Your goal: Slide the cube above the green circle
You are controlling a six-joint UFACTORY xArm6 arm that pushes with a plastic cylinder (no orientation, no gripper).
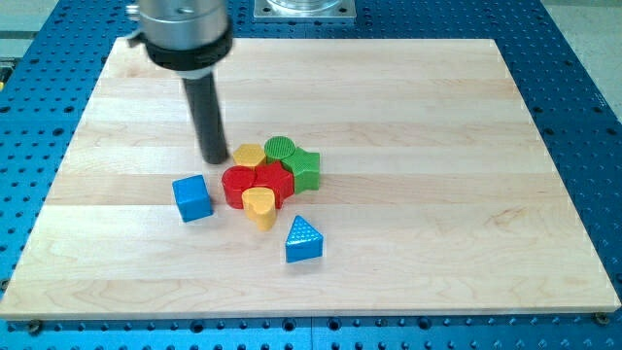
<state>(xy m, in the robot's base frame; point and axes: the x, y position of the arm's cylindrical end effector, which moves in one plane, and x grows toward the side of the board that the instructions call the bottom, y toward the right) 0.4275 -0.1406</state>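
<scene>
A blue cube (192, 197) lies on the wooden board (437, 146), left of a tight cluster of blocks. The green circle (281, 149) is at the cluster's top. My tip (216, 159) stands on the board just left of the cluster, touching or nearly touching the yellow block (249, 155), and up and to the right of the blue cube, apart from it. The rod rises to a silver mount (183, 31) at the view's top left.
The cluster also holds a green star (305, 169), a red circle (237, 185), a red star-like block (273, 181) and a yellow heart (259, 206). A blue triangle (303, 240) lies below the cluster. Blue perforated table surrounds the board.
</scene>
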